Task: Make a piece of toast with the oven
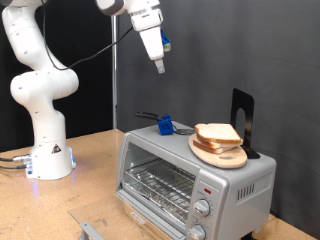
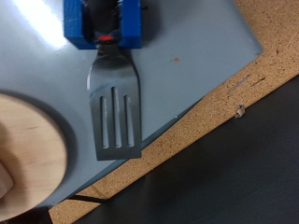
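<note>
The silver oven (image 1: 240, 185) stands at the exterior view's lower right, its wire rack visible through the front. On its top a round wooden board (image 1: 228, 158) carries stacked bread slices; the uppermost is the piece of toast (image 1: 218, 134). My gripper (image 1: 159, 67) hangs high above the oven's top, pointing down, with nothing visible between its fingers. It is well apart from the bread. The wrist view looks down on the oven top (image 2: 187, 56), the board's edge (image 2: 33, 154) and a slotted spatula (image 2: 116, 112); my fingers do not show there.
The spatula sits in a blue holder (image 1: 163, 125) (image 2: 84, 23) on the oven top, beside the board. A black stand (image 1: 243, 118) rises behind the bread. A flat grey piece (image 1: 95, 228) lies before the oven. The white robot base (image 1: 45, 150) stands at the left.
</note>
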Available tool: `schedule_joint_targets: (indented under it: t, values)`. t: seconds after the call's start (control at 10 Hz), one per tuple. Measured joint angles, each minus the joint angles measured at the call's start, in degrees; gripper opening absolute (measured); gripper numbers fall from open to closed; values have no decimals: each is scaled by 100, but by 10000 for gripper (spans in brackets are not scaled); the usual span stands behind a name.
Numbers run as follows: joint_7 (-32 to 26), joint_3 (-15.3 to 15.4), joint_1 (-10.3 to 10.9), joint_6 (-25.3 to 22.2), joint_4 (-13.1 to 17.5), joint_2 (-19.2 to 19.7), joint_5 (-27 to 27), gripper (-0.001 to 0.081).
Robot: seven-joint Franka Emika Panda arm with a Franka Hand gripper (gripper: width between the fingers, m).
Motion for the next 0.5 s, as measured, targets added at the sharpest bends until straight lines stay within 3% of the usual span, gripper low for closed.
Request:
schedule_joint_targets:
  t: [0.3,0.5]
  values:
    - [10,33,-6,26,-73,-53,0,806]
    - [-109,93,-4,339,-324,37,-39,806]
